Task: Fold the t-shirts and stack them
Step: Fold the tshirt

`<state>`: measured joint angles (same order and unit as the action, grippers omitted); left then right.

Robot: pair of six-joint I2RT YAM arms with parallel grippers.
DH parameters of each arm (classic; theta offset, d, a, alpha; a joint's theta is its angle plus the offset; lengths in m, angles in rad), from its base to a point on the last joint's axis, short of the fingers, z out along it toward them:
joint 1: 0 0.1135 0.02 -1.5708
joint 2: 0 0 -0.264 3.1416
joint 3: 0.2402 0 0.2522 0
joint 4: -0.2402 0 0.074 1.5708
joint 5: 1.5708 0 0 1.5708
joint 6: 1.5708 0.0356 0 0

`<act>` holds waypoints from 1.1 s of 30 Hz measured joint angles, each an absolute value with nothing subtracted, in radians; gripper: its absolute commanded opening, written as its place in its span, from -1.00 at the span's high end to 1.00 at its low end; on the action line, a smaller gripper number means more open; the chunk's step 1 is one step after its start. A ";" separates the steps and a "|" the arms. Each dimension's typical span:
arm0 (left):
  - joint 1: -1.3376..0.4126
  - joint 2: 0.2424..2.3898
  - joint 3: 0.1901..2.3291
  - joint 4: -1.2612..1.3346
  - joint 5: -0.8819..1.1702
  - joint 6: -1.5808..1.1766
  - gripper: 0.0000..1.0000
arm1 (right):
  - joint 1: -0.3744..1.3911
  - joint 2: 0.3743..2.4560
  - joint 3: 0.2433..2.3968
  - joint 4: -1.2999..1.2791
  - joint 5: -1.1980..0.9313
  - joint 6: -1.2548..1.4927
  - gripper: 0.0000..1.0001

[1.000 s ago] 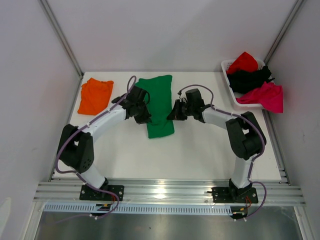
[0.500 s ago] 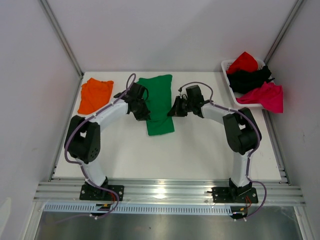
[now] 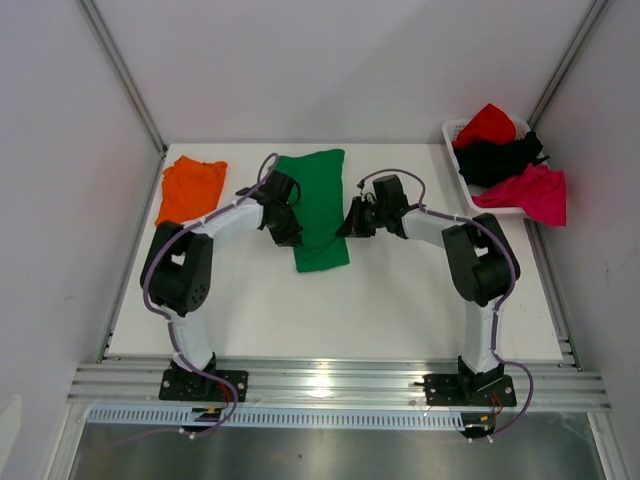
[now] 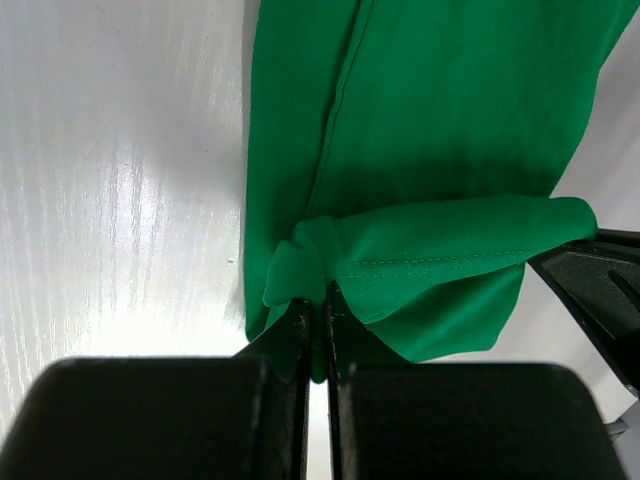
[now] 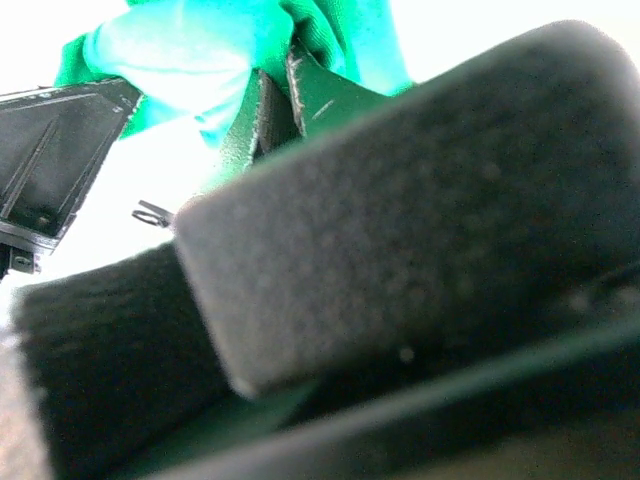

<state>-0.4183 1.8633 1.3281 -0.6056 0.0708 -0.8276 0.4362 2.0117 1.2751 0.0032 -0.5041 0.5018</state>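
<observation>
- The orange t-shirt point(image 3: 190, 190) lies folded at the far left corner of the table point(image 3: 380, 310), so one shirt looks finished and ready to be the base of the stack.
- The green t-shirt point(image 3: 318, 205) is mid-fold. It lies in the middle of the table as a long, narrow strip running from far to near, so the lengthwise fold seems to be done. The crosswise fold is not yet made, and the shirt is not yet on the orange one.
- A red t-shirt point(image 3: 487, 122), a black t-shirt point(image 3: 497, 157) and a magenta t-shirt point(image 3: 530, 192) sit bunched and unfolded in and over the white basket point(image 3: 452, 135) at the far right. By my reckoning, most of the task is left.
- The left jaws are pressed together on the green cloth. In the left wrist view, a small bunch of the strip's left edge point(image 4: 300, 262) is pinched between them.
- The right jaws meet the strip's right edge, opposite the left jaws. The right wrist view is blurred, but it shows the jaws nearly closed with green cloth point(image 5: 210, 60) nipped between their tips.
- Between the two pairs of jaws, a hemmed band of cloth point(image 4: 450, 245) is raised and stretched across the strip. The rest of the shirt lies flat on the table beyond it.
- Both pairs of jaws hold the strip's sides part-way along it. A short length lies nearer the arm bases and a longer length reaches to the far edge.
</observation>
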 measured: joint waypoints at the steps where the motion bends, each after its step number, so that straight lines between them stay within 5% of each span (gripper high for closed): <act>1: -0.418 1.867 1.328 -0.604 0.073 -0.828 0.99 | 0.435 2.014 1.274 0.007 -0.506 0.502 0.95; 12: -0.416 1.880 1.328 -0.590 0.081 -0.826 0.91 | 0.429 2.039 1.274 0.034 -0.514 0.501 0.94; 13: -0.416 1.880 1.328 -0.588 0.081 -0.826 0.85 | 0.429 2.039 1.274 0.036 -0.513 0.501 0.87; 14: -0.416 1.880 1.328 -0.587 0.081 -0.825 0.55 | 0.428 2.040 1.274 0.036 -0.514 0.501 0.71; 17: -0.415 1.880 1.327 -0.586 0.081 -0.807 0.08 | 0.426 2.040 1.273 0.039 -0.505 0.501 0.31; 20: -0.412 1.880 1.324 -0.586 0.078 -0.801 -0.08 | 0.418 2.040 1.267 0.061 -0.492 0.498 0.22; 33: -0.408 1.880 1.316 -0.578 0.083 -0.778 -0.11 | 0.409 2.040 1.229 0.107 -0.470 0.498 0.21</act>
